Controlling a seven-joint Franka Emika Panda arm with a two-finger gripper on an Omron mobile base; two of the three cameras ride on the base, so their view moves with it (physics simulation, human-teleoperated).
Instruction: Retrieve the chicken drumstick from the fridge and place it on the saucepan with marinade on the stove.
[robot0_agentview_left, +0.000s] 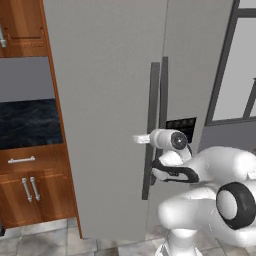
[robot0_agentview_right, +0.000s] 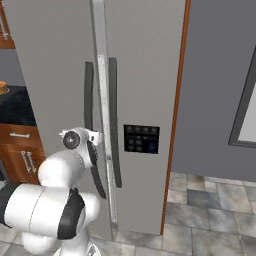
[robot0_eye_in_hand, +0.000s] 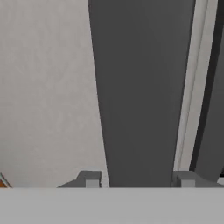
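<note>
Fridge (robot0_agentview_left: 110, 100) door handle (robot0_eye_in_hand: 140, 96) squarely between the parted jaws.

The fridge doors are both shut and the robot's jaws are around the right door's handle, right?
Not quite. The left door is slightly open, and the gripper is at the left door's handle, not the right one. The hand view shows that dark bar running up between the two fingertips, with the right door's handle off to the side. The jaws have not closed on it yet.

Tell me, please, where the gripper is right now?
The gripper is at the fridge's left door handle, one finger on each side of it, about mid-height beside the door seam.
</note>
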